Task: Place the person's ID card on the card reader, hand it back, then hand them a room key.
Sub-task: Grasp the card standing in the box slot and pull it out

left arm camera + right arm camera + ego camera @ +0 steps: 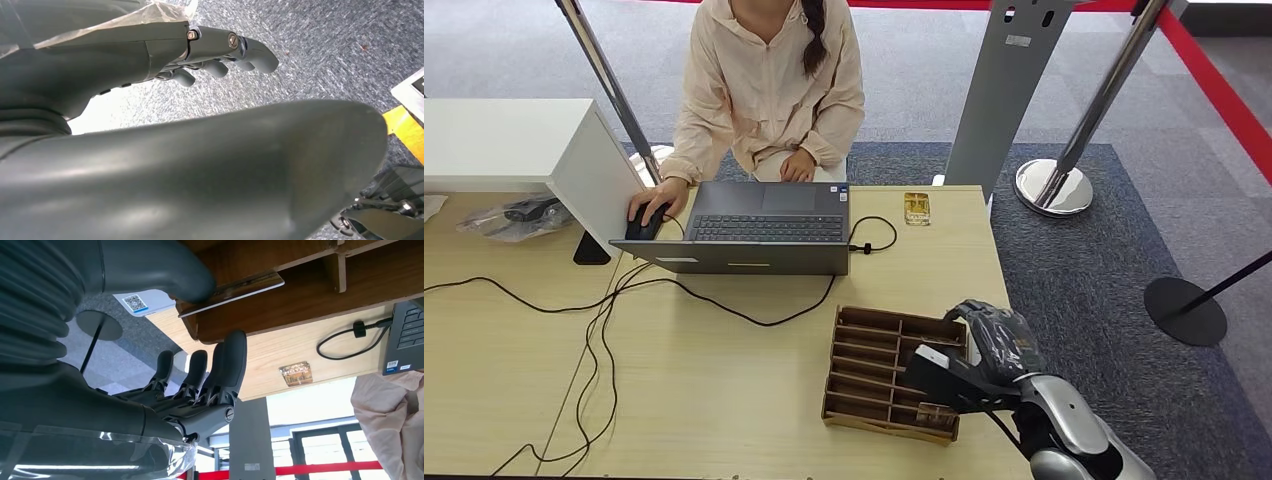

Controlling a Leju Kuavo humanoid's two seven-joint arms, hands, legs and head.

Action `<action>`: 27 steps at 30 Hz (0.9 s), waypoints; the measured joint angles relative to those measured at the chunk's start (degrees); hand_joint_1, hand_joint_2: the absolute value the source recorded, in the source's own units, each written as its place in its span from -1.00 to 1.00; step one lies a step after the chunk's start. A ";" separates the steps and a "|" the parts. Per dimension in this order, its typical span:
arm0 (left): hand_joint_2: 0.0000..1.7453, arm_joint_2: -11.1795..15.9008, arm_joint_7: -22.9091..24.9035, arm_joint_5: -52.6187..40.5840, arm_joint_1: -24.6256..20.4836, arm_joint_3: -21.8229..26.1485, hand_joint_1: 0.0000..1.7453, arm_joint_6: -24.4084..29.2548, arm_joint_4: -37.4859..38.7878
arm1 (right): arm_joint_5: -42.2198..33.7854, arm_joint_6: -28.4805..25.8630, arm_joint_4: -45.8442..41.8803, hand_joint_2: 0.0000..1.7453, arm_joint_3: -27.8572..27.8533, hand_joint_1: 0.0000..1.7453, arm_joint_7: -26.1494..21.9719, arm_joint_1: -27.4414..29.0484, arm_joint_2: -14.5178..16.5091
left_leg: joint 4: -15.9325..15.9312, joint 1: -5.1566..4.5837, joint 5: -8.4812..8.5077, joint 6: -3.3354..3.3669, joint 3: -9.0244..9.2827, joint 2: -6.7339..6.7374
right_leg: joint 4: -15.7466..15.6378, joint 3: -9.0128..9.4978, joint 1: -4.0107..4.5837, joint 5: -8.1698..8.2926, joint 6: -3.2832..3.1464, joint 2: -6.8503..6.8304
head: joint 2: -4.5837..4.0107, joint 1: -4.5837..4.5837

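The card (232,290) is sitting in one of the slots of the wooden organizer (879,370), near the organizer's right end, and in my right wrist view my thumb (165,270) is pressing down on top of it while my fingers (227,365) are reaching along the outside of the box. So my right thumb (984,355) is pressing on that card at the box, right by the desk's right edge. There's a QR code on a separate white thing past the box.

The organizer itself is sitting toward the near right corner of the desk (724,400), brown, with a bunch of narrow dividers.

Further back, close to the far edge and right of the laptop, a small gold-brown thing (916,208) is lying flat on the desk. Can't tell what it is exactly, too small.

The laptop (764,228) is sitting open in the middle of the far side, a black cable (724,305) looping off its right side and more cables trailing across the desk to the left. A person in a pale jacket (769,90) is sitting behind it, one hand on a mouse (646,222).

My left hand (220,55) is hanging down over grey carpet, fingers loosely apart, holding nothing.
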 joint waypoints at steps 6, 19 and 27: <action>-1.00 0.02 0.01 -0.15 0.00 0.11 -1.00 -0.04 -0.01 | 0.01 -0.06 0.00 1.00 0.00 0.16 0.01 -0.01 0.00 | 0.00 0.00 0.00 0.00 -0.01 0.00 | 0.00 0.00 0.00 0.00 0.00 0.00 | 0.00 0.01; -1.00 0.02 -0.10 -0.51 -0.01 0.11 -1.00 -0.09 -0.02 | 0.42 -0.12 0.54 1.00 0.00 0.26 -0.42 -0.34 0.48 | 0.00 0.00 -0.02 0.02 -0.03 0.00 | 0.00 -0.02 0.00 0.00 0.00 0.00 | 0.00 0.00; -1.00 0.02 -0.09 -0.59 -0.01 0.11 -1.00 0.19 -0.01 | 0.42 -0.43 0.80 1.00 0.00 0.26 -0.75 -0.37 0.58 | 0.00 0.00 -0.02 0.03 -0.04 0.00 | 0.00 -0.02 0.00 0.00 0.00 0.00 | 0.00 0.00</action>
